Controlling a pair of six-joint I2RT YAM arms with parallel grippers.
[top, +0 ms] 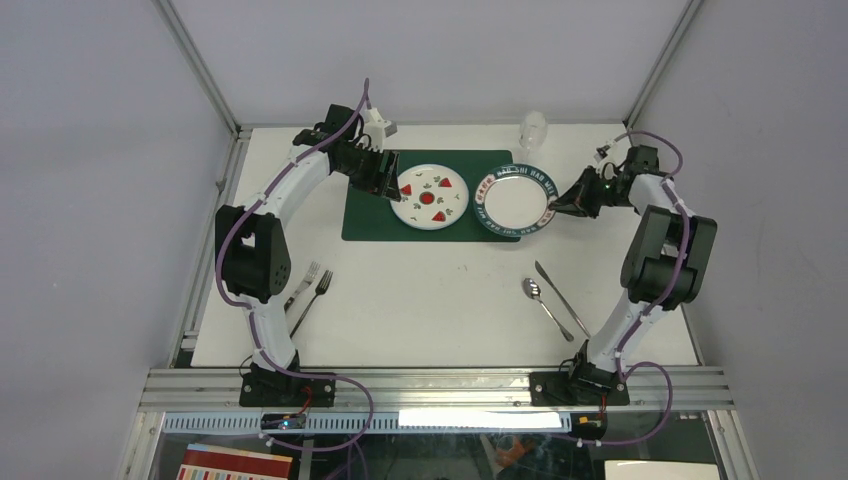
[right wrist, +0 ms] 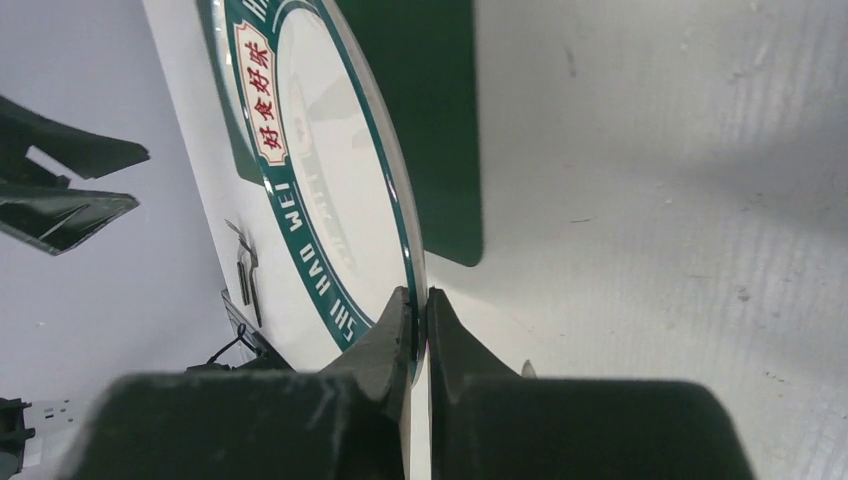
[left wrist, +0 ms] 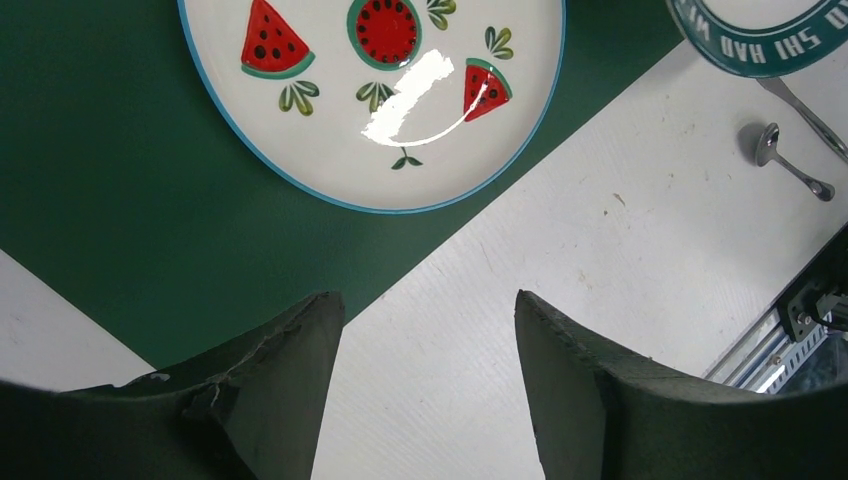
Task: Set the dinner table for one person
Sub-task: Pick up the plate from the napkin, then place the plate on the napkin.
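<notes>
The plates are being placed, I judge. The right gripper (right wrist: 418, 310) is closed on the rim of the green-rim plate (top: 515, 200), which lies partly over the right edge of the mat (top: 365, 215). The left gripper (left wrist: 430, 330) stands open and empty above the mat, near the melon plate (top: 430, 197). The next move calls for a firm pinch, because the rim is thin.

On the white table (top: 440, 320), which spreads in front of both arms, I count:
- two plates
- two forks (top: 322, 283)
- one spoon (top: 531, 289)
- one knife (top: 563, 299)
- one glass (top: 535, 130)
- one mat

Plain grey walls (top: 90, 180) w/ alu corner posts (top: 202, 68) on 3 sides.
</notes>
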